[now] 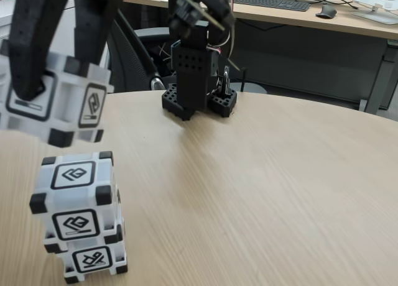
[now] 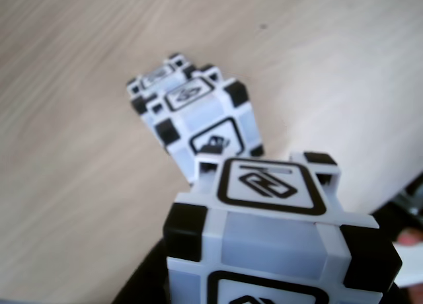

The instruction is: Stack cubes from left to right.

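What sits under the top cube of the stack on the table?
In the fixed view, the top cube rests on a bottom cube, slightly offset. Their contact faces are hidden. The gripper holds the third cube above.

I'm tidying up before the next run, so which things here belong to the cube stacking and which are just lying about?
Job:
held cube in the gripper
top stacked cube
bottom stacked cube

Lying about:
keyboard
mouse
office chair

Light wood-grain table (image 1: 267, 174) up front. Behind it there's an office chair (image 1: 127, 56), plus a desk with a keyboard (image 1: 272, 1) and probably a mouse (image 1: 326, 11).
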### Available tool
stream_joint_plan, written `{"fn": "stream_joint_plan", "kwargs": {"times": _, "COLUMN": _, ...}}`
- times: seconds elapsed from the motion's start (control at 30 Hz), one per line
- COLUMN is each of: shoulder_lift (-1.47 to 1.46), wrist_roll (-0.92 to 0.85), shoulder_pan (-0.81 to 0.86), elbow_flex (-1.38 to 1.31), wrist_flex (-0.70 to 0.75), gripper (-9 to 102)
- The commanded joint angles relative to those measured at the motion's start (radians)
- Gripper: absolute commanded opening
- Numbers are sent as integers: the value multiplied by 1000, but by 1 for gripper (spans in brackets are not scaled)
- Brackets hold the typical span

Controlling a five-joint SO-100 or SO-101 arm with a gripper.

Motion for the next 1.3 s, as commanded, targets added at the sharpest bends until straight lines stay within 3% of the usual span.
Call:
{"fn": "stream_joint_plan", "kwargs": {"times": 0.0, "shoulder_lift": -21, "wrist_roll": 15, "shoulder_pan": 6, "elbow_flex": -37, "wrist_flex": 3, "gripper": 0}}
{"fn": "stream_joint_plan", "kwargs": {"times": 0.57, "shoulder_lift": -44, "wrist_roll": -18, "shoulder_pan": 5, "elbow_flex": -38, "wrist_flex": 3, "gripper": 2}}
{"fn": "stream_joint_plan", "kwargs": {"times": 0.83, "shoulder_lift": -44, "wrist_roll": -32, "shoulder_pan": 5, "elbow_flex": -37, "wrist_flex": 3, "gripper": 14}}
{"fn": "stream_joint_plan", "kwargs": {"times": 1.07, "shoulder_lift": -44, "wrist_roll": -66, "shoulder_pan": 5, "elbow_flex": -37, "wrist_flex": 3, "gripper": 32}}
{"fn": "stream_joint_plan", "kwargs": {"times": 1.27, "shoulder_lift": -43, "wrist_roll": -89, "shoulder_pan": -8, "elbow_flex": -37, "wrist_flex": 8, "gripper": 38}}
